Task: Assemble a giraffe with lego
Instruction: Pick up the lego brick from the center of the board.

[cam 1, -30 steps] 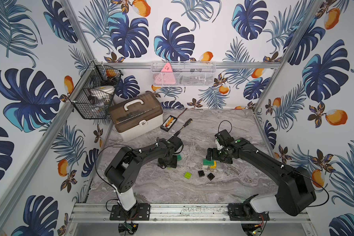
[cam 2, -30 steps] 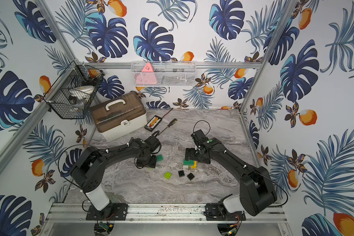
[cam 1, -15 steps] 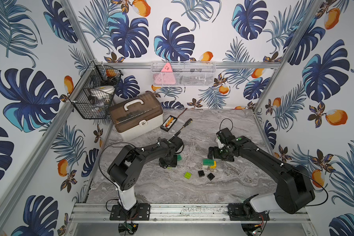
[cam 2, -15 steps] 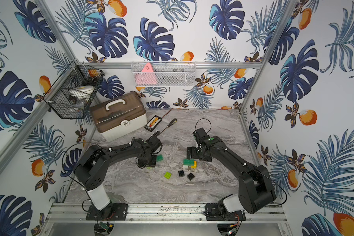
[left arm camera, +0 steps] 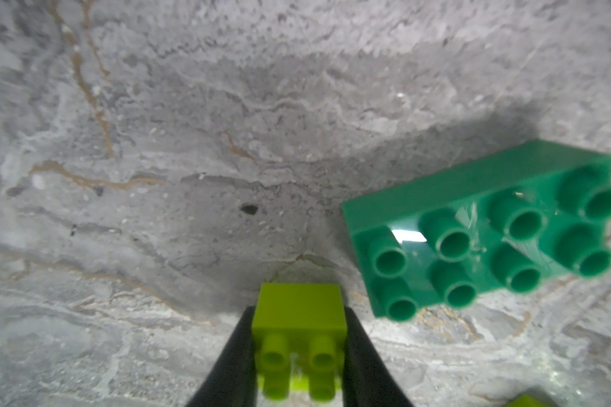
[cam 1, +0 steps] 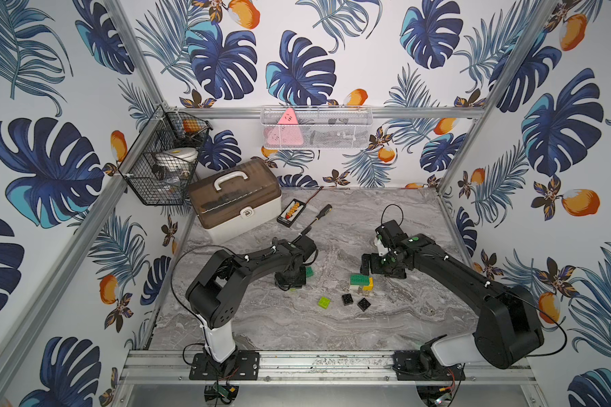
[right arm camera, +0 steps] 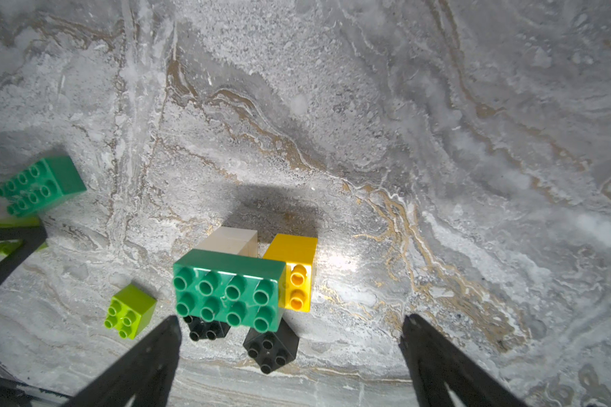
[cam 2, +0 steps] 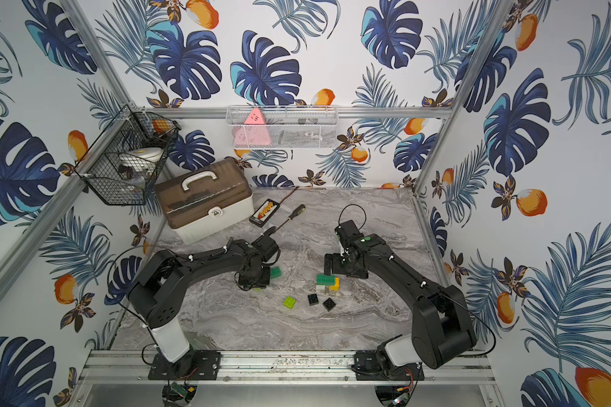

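Jaws of the left gripper (left arm camera: 298, 315) are closed on a lime brick (left arm camera: 297, 304). They pinch its two side walls, and its studs face the wrist camera. Whether it has left the surface I cannot tell.

Just beside it, not touching, a loose dark-green brick (left arm camera: 484, 229) lies studs up. It is on the half of the tabletop (cam 1: 297, 327) nearer the left edge. Around the middle stands the started giraffe (cam 1: 360, 281), a dark-green brick laid across white and yellow ones. Between it and the front edge lie a second lime brick (cam 1: 324, 302) and two black bricks (cam 1: 347, 298). The right gripper (right arm camera: 290, 320) hangs near the giraffe on its right-edge side, jaws spread wide and holding nothing.

Three risks seem likely. The smooth brick walls give little purchase, so the lime piece could twist or slip as it is carried. A sideways swing could knock the loose dark-green brick. Pressing down on the giraffe while nothing braces it could tip it or push it along the tabletop. If the studs are not lined up, the brick would sit skewed instead of locking.
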You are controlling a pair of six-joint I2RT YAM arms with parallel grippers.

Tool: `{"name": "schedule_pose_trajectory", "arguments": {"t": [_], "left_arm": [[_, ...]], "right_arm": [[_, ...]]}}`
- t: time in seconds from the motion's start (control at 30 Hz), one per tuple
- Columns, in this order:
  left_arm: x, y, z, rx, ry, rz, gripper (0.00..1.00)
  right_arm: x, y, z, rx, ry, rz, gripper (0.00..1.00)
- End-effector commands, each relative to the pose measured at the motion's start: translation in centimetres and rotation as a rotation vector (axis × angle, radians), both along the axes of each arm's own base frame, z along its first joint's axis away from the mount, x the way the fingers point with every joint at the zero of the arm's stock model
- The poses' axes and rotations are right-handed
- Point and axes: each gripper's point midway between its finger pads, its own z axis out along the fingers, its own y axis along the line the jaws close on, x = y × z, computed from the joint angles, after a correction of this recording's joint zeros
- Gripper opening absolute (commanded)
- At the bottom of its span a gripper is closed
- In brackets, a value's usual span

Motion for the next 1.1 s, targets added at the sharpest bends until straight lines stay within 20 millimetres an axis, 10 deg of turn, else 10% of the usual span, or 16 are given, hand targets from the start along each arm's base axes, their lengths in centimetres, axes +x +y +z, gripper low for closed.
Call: {"name": "schedule_pose_trajectory", "arguments": {"t": [0.0, 0.33, 0.6, 0.87, 1.07], "left_arm": [[0.1, 0.2, 0.1, 0.004, -0.012, 0.033, 0.2], [-0.3, 0.7, 6.6, -0.032, -0.093, 0.032, 0.06], [3.2, -8.6, 12.1, -0.169, -0.164, -0.072, 0.06], [2.5, -15.8, 10.6, -0.22, -0.125, -0.178, 0.06], [2.6, -17.5, 10.9, -0.227, -0.146, -0.218, 0.06]], "right_arm": [[0.0, -0.1, 0.3, -0.002, -0.003, 0.01, 1.0], [-0.3, -1.5, 0.7, -0.017, -0.013, -0.012, 1.0], [-0.9, -5.5, -1.7, -0.051, 0.062, -0.123, 0.99], [0.1, -6.5, -3.8, -0.084, 0.117, -0.125, 0.98], [0.1, -6.5, -4.9, -0.093, 0.164, -0.118, 0.97]]}}
